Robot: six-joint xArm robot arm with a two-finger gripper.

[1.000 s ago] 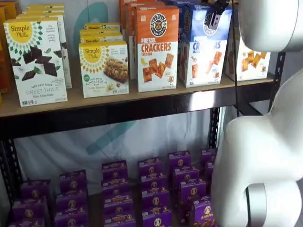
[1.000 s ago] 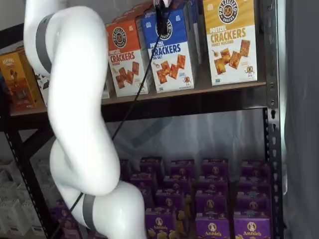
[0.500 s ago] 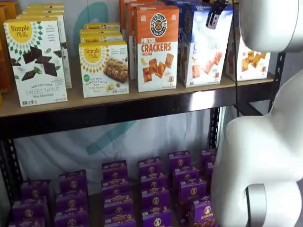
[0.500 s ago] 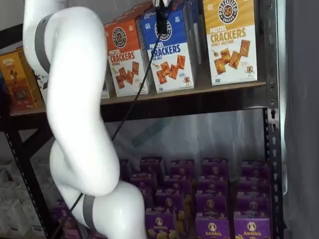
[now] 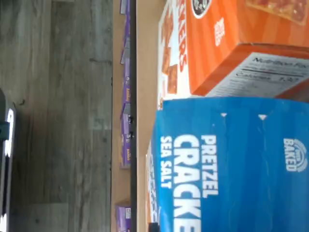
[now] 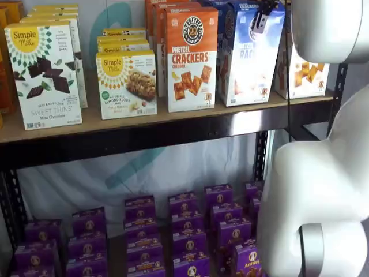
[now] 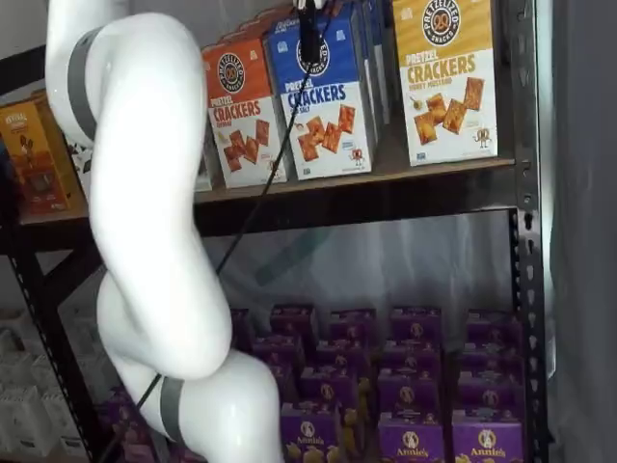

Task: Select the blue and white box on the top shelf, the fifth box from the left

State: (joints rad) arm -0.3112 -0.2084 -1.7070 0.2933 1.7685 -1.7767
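Note:
The blue and white box (image 6: 249,60) stands on the top shelf (image 6: 144,119) between an orange-topped cracker box (image 6: 192,57) and a yellow-topped one (image 6: 305,72). Its top leans forward off the row. My gripper (image 6: 260,23) hangs from above with its black fingers closed on the box's top edge, one finger lying over the front face. Both shelf views show this; the box (image 7: 323,101) and gripper (image 7: 310,43) sit at the top middle there. The wrist view shows the box's blue top panel (image 5: 231,169) close up, with the shelf board (image 5: 145,72) beside it.
Simple Mills boxes (image 6: 43,75) (image 6: 127,83) fill the shelf's left part. The orange-topped box (image 5: 241,43) stands tight against the blue one. Small purple boxes (image 6: 184,231) fill the lower level. My white arm (image 7: 154,193) stands in front of the shelves.
The blue and white box has tipped forward at its top and shifted slightly out of the row with the gripper on it. The other boxes have not moved.

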